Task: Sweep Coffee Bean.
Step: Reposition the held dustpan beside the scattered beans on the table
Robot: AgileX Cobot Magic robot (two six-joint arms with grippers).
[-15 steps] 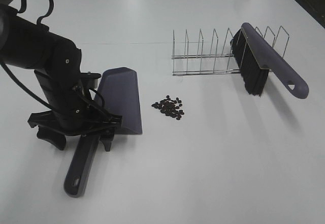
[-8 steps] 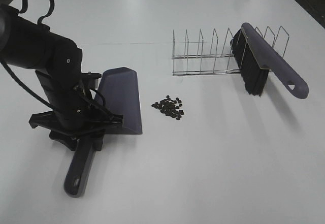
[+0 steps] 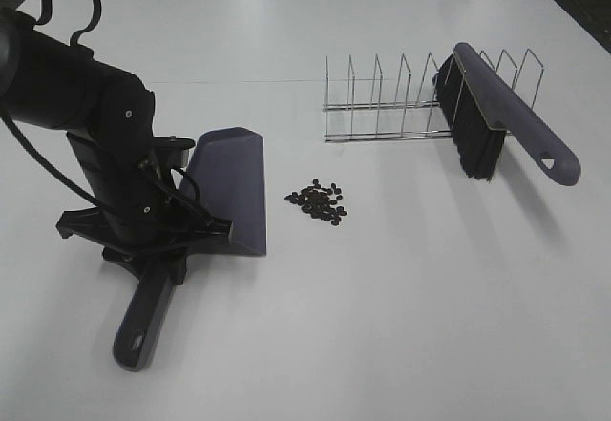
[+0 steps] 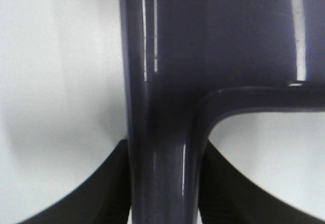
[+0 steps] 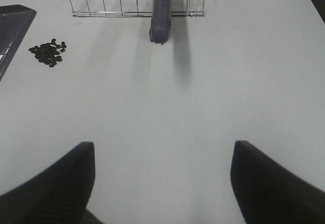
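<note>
The left gripper (image 4: pixel 165 188) is clamped on the dustpan (image 3: pixel 229 187) handle, and the right gripper (image 5: pixel 162 183) is spread wide above the surface (image 3: pixel 401 326).
The beans (image 3: pixel 317 201) lie in a tight heap on the surface just beside the dustpan, on its side away from the left gripper. Well ahead of the right gripper, the brush (image 3: pixel 506 115) leans in the rack (image 3: pixel 382 106).

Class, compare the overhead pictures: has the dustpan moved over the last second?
Yes, slightly. The handle end of the dustpan has swung left, away from the coffee beans, which lie unchanged. Its front edge has barely shifted.
</note>
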